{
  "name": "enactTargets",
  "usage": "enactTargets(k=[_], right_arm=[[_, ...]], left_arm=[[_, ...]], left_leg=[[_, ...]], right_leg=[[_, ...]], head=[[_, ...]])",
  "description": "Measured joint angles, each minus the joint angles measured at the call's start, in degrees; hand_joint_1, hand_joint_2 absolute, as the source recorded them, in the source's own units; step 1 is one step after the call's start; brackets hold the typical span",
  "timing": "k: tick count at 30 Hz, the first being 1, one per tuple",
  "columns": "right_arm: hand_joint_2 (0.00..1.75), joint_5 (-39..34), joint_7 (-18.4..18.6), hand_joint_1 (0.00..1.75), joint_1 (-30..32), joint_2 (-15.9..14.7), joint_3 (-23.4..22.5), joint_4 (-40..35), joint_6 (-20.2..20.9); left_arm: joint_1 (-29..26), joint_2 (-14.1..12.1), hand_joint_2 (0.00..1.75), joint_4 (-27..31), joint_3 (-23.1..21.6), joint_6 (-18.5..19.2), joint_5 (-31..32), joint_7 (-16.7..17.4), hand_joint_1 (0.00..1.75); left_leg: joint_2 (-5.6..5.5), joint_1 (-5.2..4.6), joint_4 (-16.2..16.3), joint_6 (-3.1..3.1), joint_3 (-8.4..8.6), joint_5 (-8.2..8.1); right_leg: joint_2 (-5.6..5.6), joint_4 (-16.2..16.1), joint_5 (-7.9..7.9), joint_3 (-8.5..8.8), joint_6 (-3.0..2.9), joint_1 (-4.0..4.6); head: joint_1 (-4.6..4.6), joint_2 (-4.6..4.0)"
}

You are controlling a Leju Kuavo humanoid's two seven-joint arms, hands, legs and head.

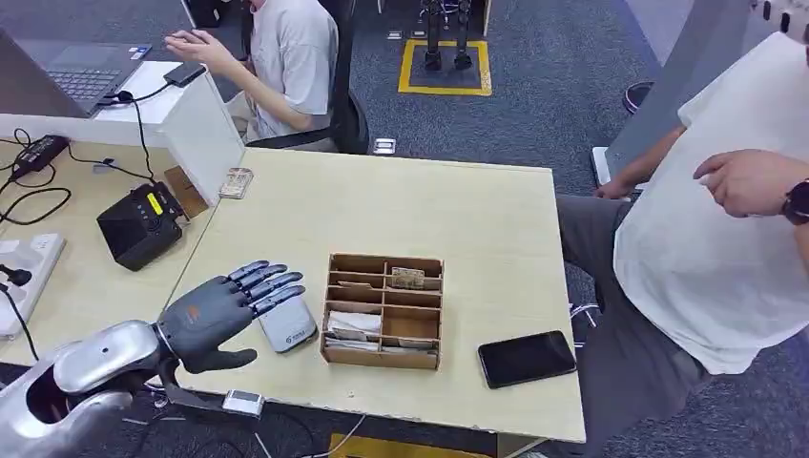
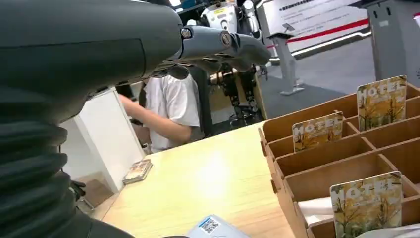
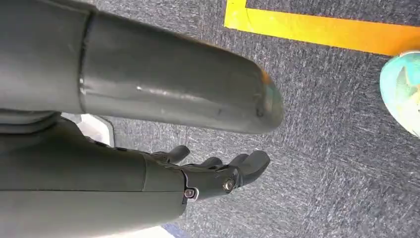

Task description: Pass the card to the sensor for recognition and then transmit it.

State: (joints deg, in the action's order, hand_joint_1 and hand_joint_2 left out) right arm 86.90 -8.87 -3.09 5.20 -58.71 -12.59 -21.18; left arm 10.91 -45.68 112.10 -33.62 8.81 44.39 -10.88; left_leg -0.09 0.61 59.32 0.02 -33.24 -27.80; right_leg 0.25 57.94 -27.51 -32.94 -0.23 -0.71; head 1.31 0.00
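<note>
Left robot hand [image 1: 224, 310] spread over pale wood table [image 1: 477, 219]; blue-grey carpet [image 1: 553, 105] around.

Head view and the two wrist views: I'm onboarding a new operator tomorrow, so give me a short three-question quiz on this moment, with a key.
1. True or false: the left hand already holds a card.
2. Which lies nearest the left hand on the table? A) the black phone B) the white sensor C) the black device with the yellow display
3. Fill in: the printed cards stand upright in the compartments of a wooden ____.

Key: 1 false, its fingers are spread over the sensor with nothing in them. 2 B. 3 box. The right hand hangs over the carpet.
</note>
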Motion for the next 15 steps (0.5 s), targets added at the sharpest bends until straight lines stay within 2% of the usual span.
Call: enactTargets(k=[5, 11, 15], right_arm=[[0.00, 0.0, 0.4, 0.00, 0.0, 0.0, 0.0, 0.0, 0.0], [0.00, -0.2, 0.9, 0.00, 0.0, 0.0, -0.1, 0.0, 0.2], [0.00, -0.8, 1.0, 0.00, -0.1, 0.0, -0.2, 0.0, 0.2]], left_arm=[[0.8, -0.9, 1.75, 0.0, -1.3, 0.9, -1.0, 1.2, 0.00], [2.9, -5.4, 1.75, 0.2, -4.5, 3.2, -0.3, 3.5, 0.00], [3.2, -6.9, 1.75, 0.3, -5.8, 3.2, -0.7, 4.0, 0.00]], left_leg=[[0.01, 0.00, 0.0, 0.00, -0.01, 0.00], [0.01, 0.01, 0.0, -0.01, 0.01, 0.01], [0.01, 0.01, 0.0, -0.02, 0.00, 0.01]], right_leg=[[0.00, 0.0, 0.00, 0.00, 0.00, 0.00], [0.01, 0.0, 0.00, 0.00, 0.00, 0.00], [0.01, 0.0, 0.00, 0.00, 0.00, 0.00]], head=[[0.00, 0.00], [0.02, 0.00], [0.02, 0.00]])
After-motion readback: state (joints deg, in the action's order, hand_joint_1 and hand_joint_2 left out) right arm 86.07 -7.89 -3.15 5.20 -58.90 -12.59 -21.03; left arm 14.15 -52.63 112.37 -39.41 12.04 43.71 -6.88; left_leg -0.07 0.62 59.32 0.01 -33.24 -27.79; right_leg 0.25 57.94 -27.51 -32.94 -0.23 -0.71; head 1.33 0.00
